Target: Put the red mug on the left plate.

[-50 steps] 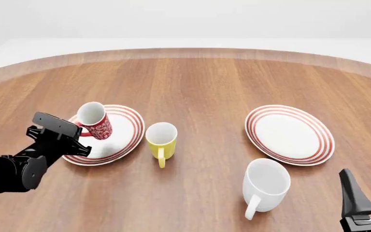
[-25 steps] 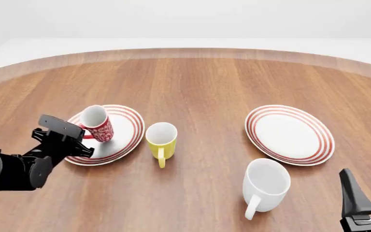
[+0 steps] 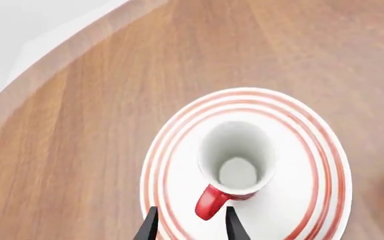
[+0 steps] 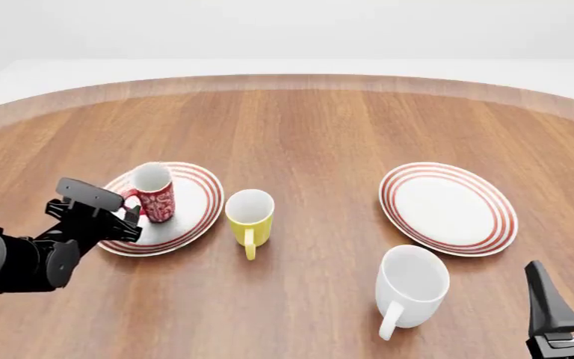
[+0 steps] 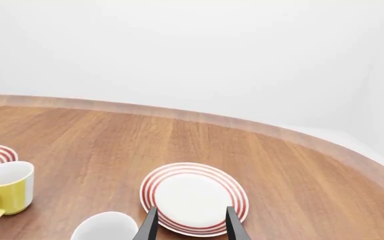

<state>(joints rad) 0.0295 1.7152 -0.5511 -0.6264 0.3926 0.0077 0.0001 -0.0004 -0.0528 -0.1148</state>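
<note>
The tall slim red mug with a white swirl pattern (image 4: 152,194) stands upright on the round white left plate with thin red rings (image 4: 189,217), toward that plate's left side, its red loop handle turned toward the left gripper (image 4: 122,217). That gripper's fingers (image 3: 150,226) stand apart on either side of the handle without visibly touching it. The right gripper (image 5: 189,225) is spread and empty above the brown wooden worktop (image 4: 317,134).
</note>
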